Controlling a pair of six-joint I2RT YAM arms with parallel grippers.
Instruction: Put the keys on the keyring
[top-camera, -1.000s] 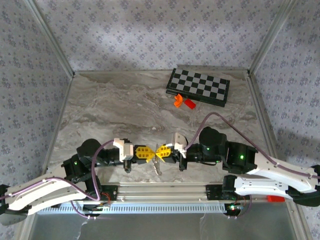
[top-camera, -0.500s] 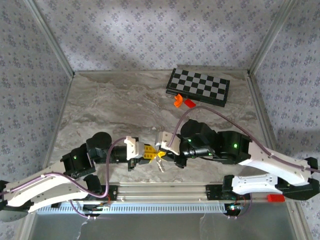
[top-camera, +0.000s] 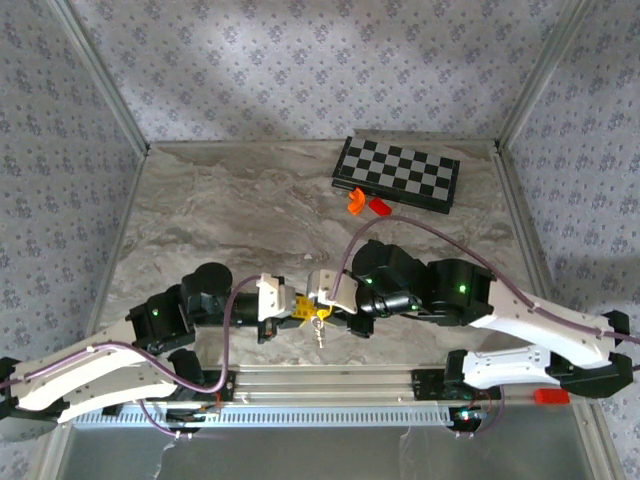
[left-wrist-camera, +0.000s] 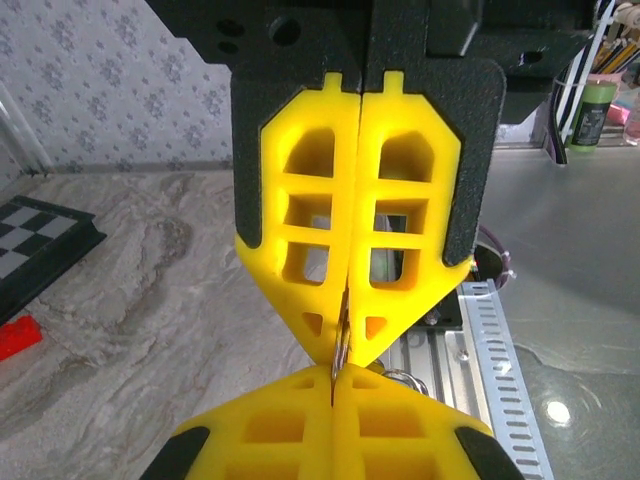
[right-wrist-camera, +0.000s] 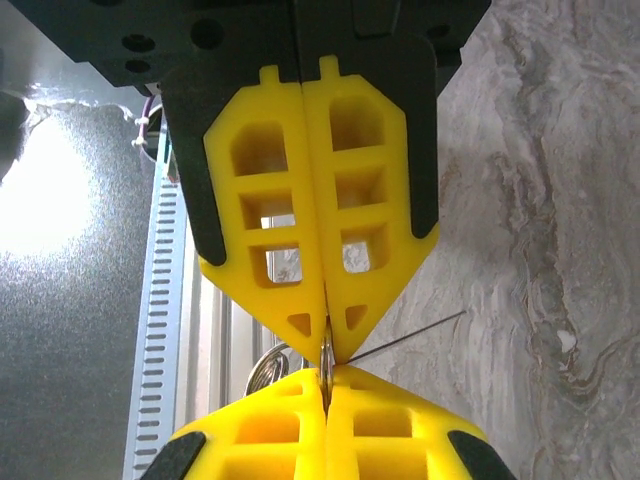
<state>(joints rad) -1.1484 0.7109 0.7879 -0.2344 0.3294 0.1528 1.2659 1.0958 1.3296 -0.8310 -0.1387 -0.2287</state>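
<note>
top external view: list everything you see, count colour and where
table: one, grey marble pattern, fills the workspace
chessboard: one, black and grey, folded flat at the far right
small blocks: one orange, one red, at the chessboard's near edge
keyring: one, silver, pinched between the gripper tips over the near half of the table
keys: silver, count unclear, hanging below the keyring
rail: one, aluminium, along the near edge
left gripper: yellow fingers, shut on the keyring
right gripper: yellow fingers, shut on the keyring, tip to tip with the left gripper
</note>
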